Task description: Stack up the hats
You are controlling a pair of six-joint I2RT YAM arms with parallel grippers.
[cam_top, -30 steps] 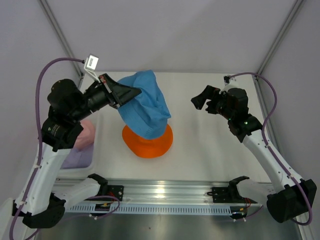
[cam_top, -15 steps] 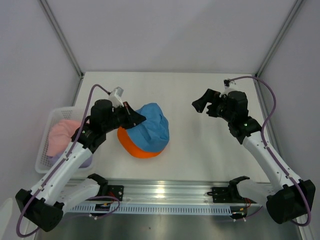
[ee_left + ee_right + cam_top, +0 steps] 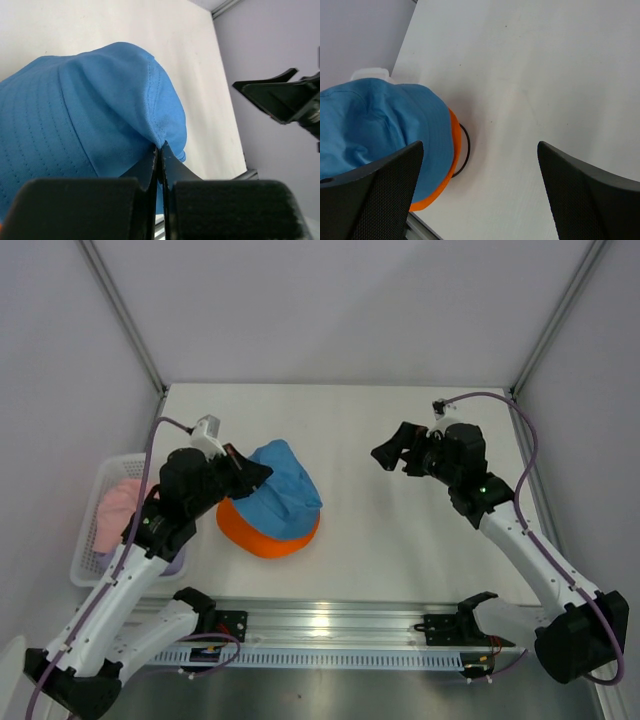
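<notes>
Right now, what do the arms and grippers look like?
The left arm and right arm have white links, black joints and a purple cable looping along each. The left gripper and right gripper are black, two tapered fingers each; the right's pads show a fine mesh texture.

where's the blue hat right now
In the top view the blue hat is left of centre, draped over the orange hat, with a fold at its left edge pinched in the shut left gripper.

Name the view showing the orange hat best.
Top external: the orange hat shows a broad brim arc under the blue hat. Right wrist catches only a thin orange edge; left wrist, almost only blue fabric.
</notes>
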